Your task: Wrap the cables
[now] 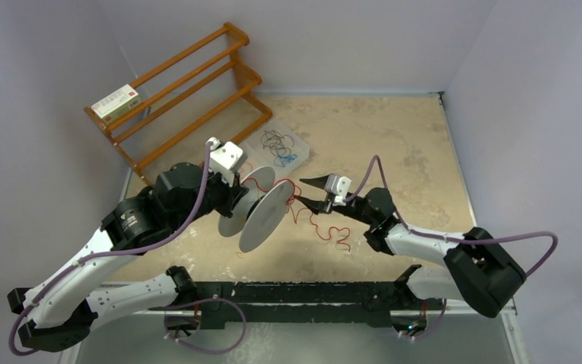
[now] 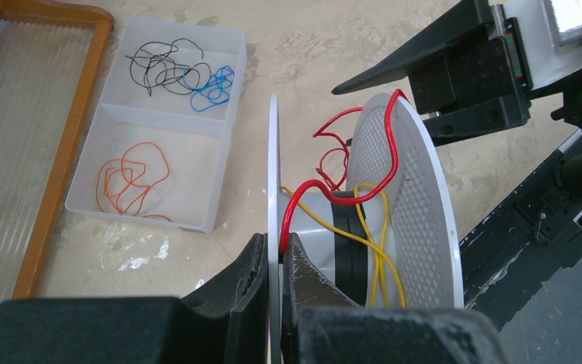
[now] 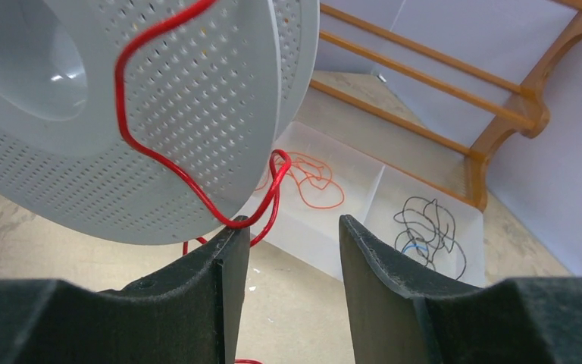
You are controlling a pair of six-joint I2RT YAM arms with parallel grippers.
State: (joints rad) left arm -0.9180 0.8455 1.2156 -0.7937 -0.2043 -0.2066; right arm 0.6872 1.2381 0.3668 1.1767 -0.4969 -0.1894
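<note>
Top view, left to right. On the rack sits a box; its label carries print too small to read, and no other writing shows. Your left gripper is clamped on the thin near flange of the spool, holding it on edge above the table. A yellow cable already lies round the hub. Behind the spool, the tray holds a black cable and a blue cable in one compartment and an orange cable in the other. The red cable runs from your left gripper's fingertips over the perforated flange's rim, then trails in loose kinks onto the table. Your right gripper stands just beside that flange, jaws apart, the red cable brushing one fingertip but not pinched. Expect the wire to be very light, limp yet springy enough to keep its kinks, and smooth enough to slip from a loose pinch. It looks best taken squarely across the pads, close to where it leaves the rim.
</note>
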